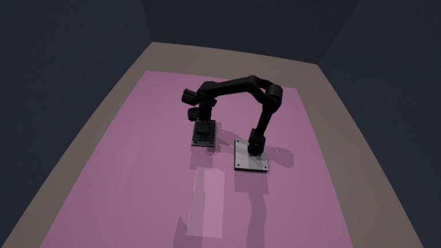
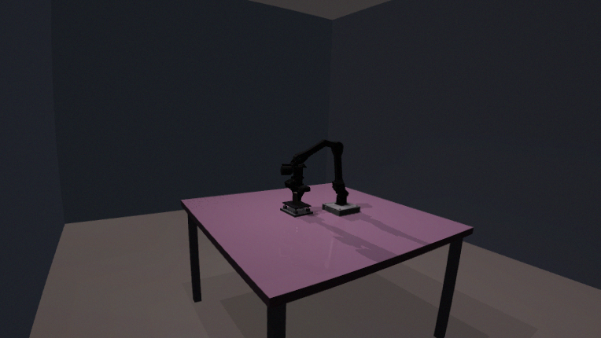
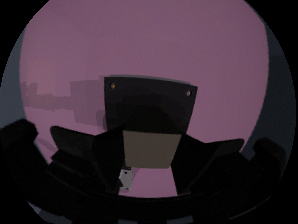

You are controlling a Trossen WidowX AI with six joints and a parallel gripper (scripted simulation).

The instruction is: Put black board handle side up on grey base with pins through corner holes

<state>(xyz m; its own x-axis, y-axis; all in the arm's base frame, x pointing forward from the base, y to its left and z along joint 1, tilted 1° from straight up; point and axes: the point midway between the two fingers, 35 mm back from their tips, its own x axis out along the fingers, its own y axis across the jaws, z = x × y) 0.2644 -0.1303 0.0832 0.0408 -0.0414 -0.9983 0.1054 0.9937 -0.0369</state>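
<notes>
Gripper (image 1: 203,125) (image 2: 296,199) (image 3: 148,125): was clamped on the square handle.
Black board (image 1: 208,137) (image 2: 296,204) (image 3: 150,95): lay over the grey base (image 1: 203,143) (image 2: 299,212), looking level, at or just above its posts.
Gold pins (image 3: 112,86) (image 3: 188,93): showed at two corner holes; the rest could not be judged.
Seating: called for straight, gentle lowering, all corners checked before release, then a vertical retreat.

Pink table (image 2: 328,247) — black arm (image 2: 337,167) bent over it, board (image 2: 296,204) above the base (image 2: 289,212).

black board (image 1: 199,137) (image 2: 291,203) (image 3: 151,92), grey base (image 1: 202,143) (image 2: 296,215), pink tabletop (image 1: 148,172) (image 2: 319,251) (image 3: 150,40), black arm (image 1: 230,84) (image 2: 337,167), dark blue walls (image 1: 77,46) (image 2: 189,96)
</notes>
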